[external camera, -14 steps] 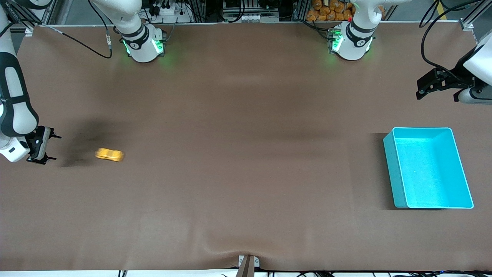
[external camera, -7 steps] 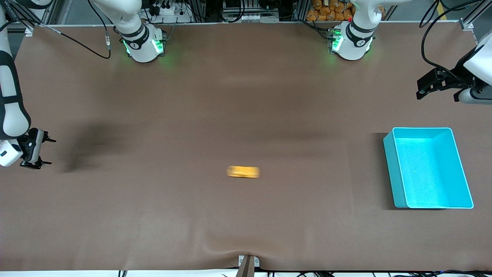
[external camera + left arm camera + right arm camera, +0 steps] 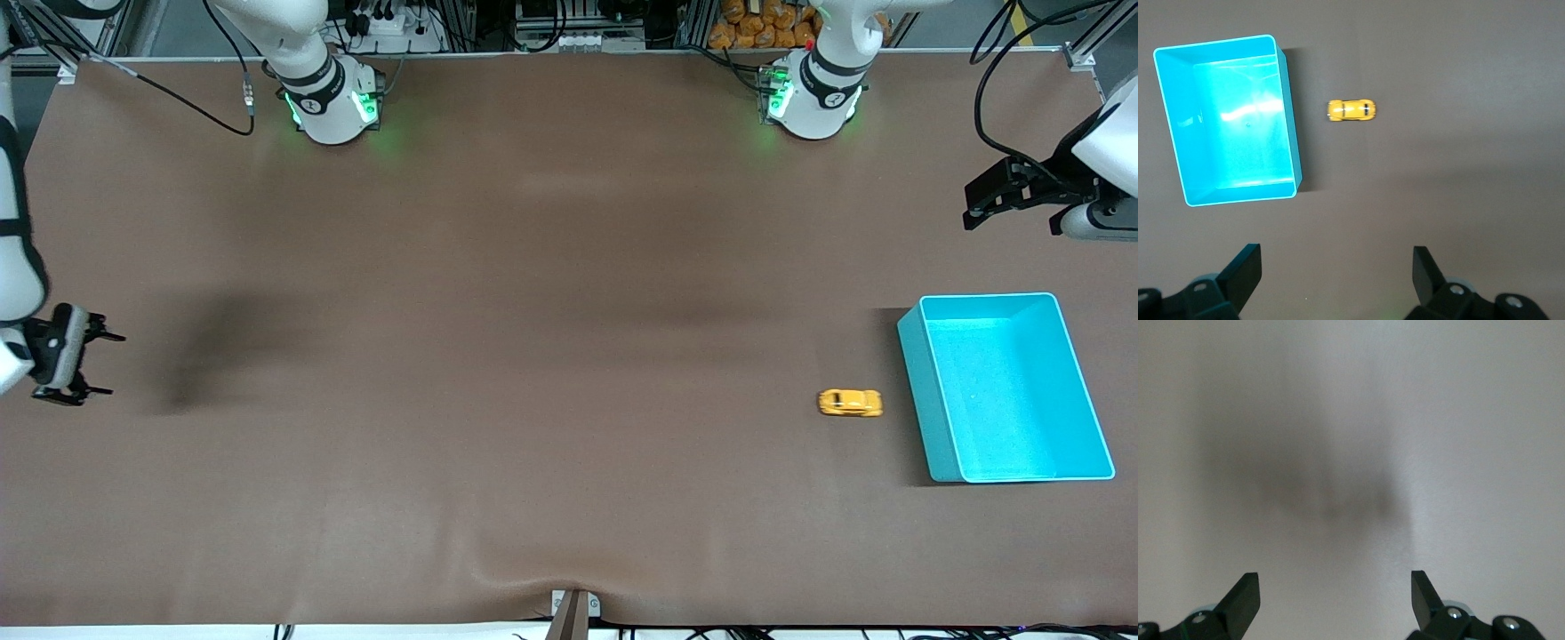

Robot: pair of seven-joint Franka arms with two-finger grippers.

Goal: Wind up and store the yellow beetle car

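A: Where is the car right now?

B: The yellow beetle car sits on its wheels on the brown table, toward the left arm's end. It is just beside the long wall of the turquoise bin, with a strip of bare table between them, so the two are not touching.

A: Is it inside the bin at all?

B: No. In the left wrist view the car is plainly outside the bin, its length pointing at the bin's wall. Nothing grips it.

A: What about the left gripper?

B: The left gripper hangs at the edge of the table at its own arm's end, up in the air, over table near the bin's corner. Its own camera shows its two fingers spread wide with nothing between them.

A: And the right one?

B: The right gripper is at the right arm's end of the table, well apart from the car and the bin. Its jaws stand apart and empty; the right wrist view shows the fingers wide over bare table, though that surface looks smeared, so I can't tell how high it hangs.
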